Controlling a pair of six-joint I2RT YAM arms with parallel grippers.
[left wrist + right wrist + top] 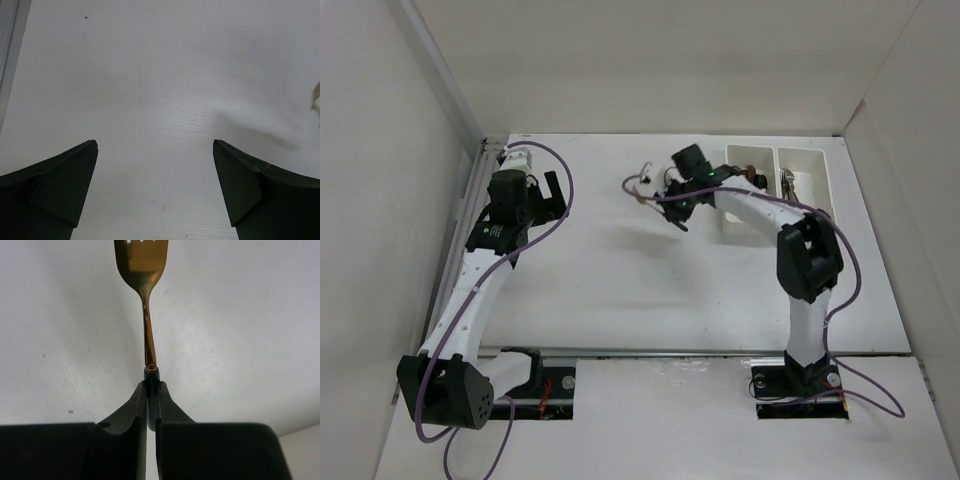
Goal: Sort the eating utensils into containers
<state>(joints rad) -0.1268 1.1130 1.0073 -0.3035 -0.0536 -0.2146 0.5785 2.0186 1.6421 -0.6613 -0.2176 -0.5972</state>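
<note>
Gold fork [145, 315] sat clamped in the right gripper [152, 386], left gripper [155, 147] gaping; carrying it to the white bins [805, 151] seemed next.

No text, label, brand mark, number or sign legible in any of the three views. Nothing printed in either wrist view, both sharp and close. Top view small and soft, so perhaps some fine print there too faint to make out.
</note>
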